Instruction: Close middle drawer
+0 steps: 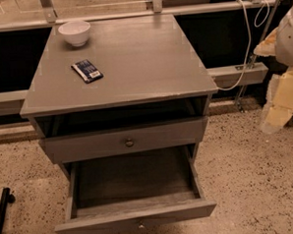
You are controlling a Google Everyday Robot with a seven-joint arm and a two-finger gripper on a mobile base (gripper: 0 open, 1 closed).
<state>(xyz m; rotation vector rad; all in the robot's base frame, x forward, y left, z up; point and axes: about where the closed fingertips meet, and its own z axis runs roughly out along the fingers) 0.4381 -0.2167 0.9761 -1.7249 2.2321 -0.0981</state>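
Observation:
A grey wooden cabinet (118,56) stands in the middle of the camera view. The middle drawer (137,215), with a low flat front panel and a small round knob (140,223), is pulled far out toward me and its box is empty. Above it, the drawer with the taller front panel (123,140) and a round knob stands slightly out. My gripper (276,107) is the pale, yellowish shape at the right edge. It hangs above the floor, well to the right of the cabinet and touching no drawer.
A white bowl (74,32) and a dark flat packet (87,71) lie on the cabinet top. A white cable (245,50) hangs at the back right. A black bar (1,212) stands at the lower left. The floor is speckled stone.

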